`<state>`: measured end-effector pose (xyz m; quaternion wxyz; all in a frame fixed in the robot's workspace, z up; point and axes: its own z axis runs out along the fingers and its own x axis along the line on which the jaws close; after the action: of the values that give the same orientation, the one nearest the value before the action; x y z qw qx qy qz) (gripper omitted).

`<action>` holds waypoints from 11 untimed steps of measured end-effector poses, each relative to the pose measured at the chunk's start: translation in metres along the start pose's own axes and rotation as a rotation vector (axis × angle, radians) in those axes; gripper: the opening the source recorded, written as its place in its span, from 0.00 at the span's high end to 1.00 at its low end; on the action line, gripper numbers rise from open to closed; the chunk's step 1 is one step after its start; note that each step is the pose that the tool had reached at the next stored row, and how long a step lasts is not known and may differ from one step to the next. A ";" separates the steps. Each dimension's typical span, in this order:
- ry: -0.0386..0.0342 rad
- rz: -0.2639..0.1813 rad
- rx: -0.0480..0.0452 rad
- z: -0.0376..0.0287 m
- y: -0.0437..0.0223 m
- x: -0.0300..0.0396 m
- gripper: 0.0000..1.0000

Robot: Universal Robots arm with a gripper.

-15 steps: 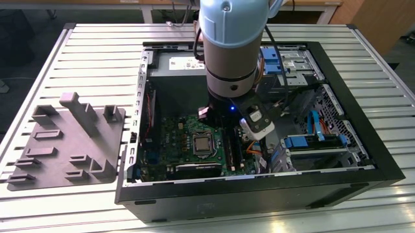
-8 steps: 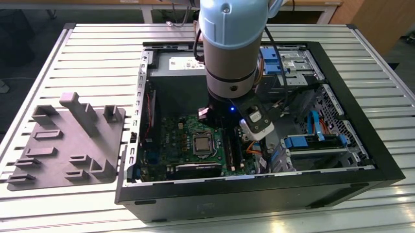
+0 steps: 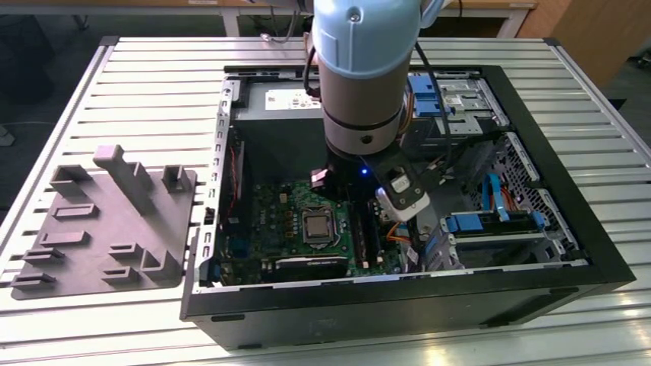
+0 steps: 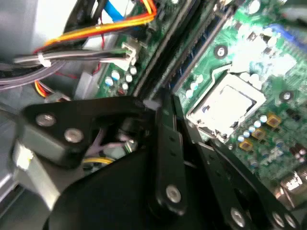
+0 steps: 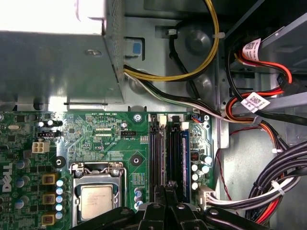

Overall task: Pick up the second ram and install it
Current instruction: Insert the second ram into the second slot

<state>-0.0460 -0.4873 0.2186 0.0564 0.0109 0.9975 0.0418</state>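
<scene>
The black gripper point(image 5: 169, 203), low centre in the first wrist view, is closed over the long black memory sockets point(image 5: 168, 153). Whether it grips the thin blackish memory stick I cannot tell. Such a stick is likely light, stiff and fragile, best held by its edges.

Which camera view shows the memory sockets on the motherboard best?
The first wrist view: the memory sockets show clearly, all but their lower ends, above the gripper. The second wrist view shows them slanted and blurred. In the exterior view, the arm partly hides them.

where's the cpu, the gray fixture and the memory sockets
cpu point(image 5: 97, 201): first wrist view, middle of its metal lid
gray fixture point(image 3: 102, 229): exterior view, flat base among the raised blocks
memory sockets point(image 5: 169, 153): first wrist view, middle of the black slots
</scene>
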 end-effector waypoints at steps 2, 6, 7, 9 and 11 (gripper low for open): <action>0.0002 0.000 0.0011 -0.0003 -0.0001 0.0000 0.81; 0.0004 0.000 0.0016 0.0001 -0.0002 0.0001 0.81; 0.0003 0.000 0.0013 0.0013 -0.0003 0.0002 0.81; 0.0003 0.000 0.0009 0.0023 -0.0004 0.0004 0.81; 0.0004 0.000 0.0009 0.0022 -0.0004 0.0004 0.81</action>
<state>-0.0461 -0.4876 0.2163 0.0562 0.0109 0.9975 0.0413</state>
